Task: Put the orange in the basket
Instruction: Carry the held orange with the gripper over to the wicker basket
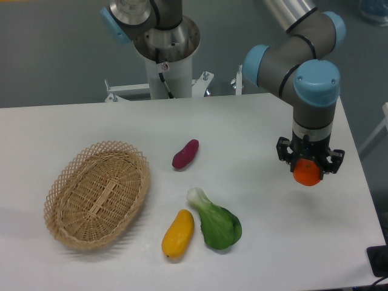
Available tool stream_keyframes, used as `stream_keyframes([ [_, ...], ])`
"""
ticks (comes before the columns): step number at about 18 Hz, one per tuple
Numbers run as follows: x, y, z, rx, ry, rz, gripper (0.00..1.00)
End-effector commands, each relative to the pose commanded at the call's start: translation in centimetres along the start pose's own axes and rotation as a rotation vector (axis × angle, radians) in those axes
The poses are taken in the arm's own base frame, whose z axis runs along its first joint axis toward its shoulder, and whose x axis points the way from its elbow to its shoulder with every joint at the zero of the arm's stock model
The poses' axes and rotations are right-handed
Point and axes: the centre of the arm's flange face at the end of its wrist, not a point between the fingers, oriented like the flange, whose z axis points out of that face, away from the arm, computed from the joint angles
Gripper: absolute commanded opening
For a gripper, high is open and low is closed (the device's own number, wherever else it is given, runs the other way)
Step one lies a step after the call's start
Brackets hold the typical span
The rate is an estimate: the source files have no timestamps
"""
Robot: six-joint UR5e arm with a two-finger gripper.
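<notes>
The orange (308,174) is a small round bright orange ball held between the fingers of my gripper (308,168) at the right side of the table, lifted well above the white tabletop. The gripper points straight down and is shut on it. The basket (98,194) is an oval tan wicker basket with a lattice rim, standing empty at the left front of the table, far to the left of the gripper.
A purple sweet potato (185,154) lies near the table's middle. A yellow-orange mango-like fruit (177,233) and a green bok choy (215,221) lie at the front, between basket and gripper. The robot base (167,48) stands at the back.
</notes>
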Motion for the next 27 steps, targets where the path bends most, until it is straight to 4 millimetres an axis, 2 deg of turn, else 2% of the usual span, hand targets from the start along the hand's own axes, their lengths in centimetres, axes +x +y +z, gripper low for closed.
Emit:
stream_keyframes([
  [5, 0.4, -0.4, -0.3, 0.015, 0.005, 0.009, 0.43],
  [9, 1.4, -1.6, -0.4, 0.019, 0.008, 0.024, 0.43],
  [12, 3.0, -3.0, -0.5, 0.024, 0.015, 0.028, 0.43],
  [16, 6.6, -5.3, -1.2, 0.032, 0.028, 0.046, 0.43],
  [27, 16.6, -13.9, -2.4, 0.062, 0.049, 0.004, 0.43],
])
